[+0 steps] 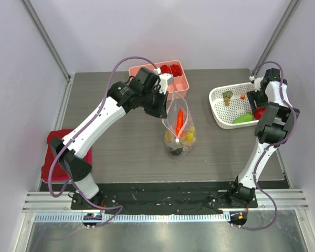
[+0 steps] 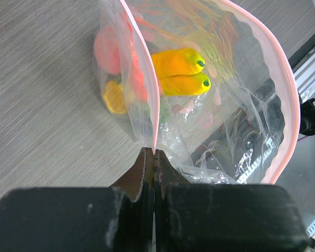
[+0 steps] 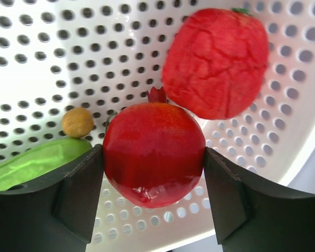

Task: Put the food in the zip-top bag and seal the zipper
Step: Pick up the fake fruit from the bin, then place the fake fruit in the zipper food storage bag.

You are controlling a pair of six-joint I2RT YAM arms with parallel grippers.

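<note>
Closest to the lens, the right gripper (image 3: 153, 164) is clamped on both sides of a red pomegranate-like fruit (image 3: 152, 142) over the floor of the white mesh basket (image 1: 218, 111), which sits well to the right of the zip-top bag (image 1: 179, 137). At the bag itself the left gripper (image 2: 154, 155) is pinched tight on one end of the mouth. It holds the bag upright and open, with the pink zipper (image 2: 286, 100) bowed wide. A carrot (image 1: 179, 119) and yellow pieces (image 2: 181, 71) lie inside.

The step in hand, I judge, is carrying the red fruit to the bag. Lift straight up clear of the basket wall first, so the neighbouring crinkled red fruit (image 3: 216, 59), green pod (image 3: 35, 164) and small brown nut (image 3: 77, 122) are not dragged along. Approach from above the widest part of the mouth, away from the left gripper, and let go low, since a round fruit may roll off thin film.
</note>
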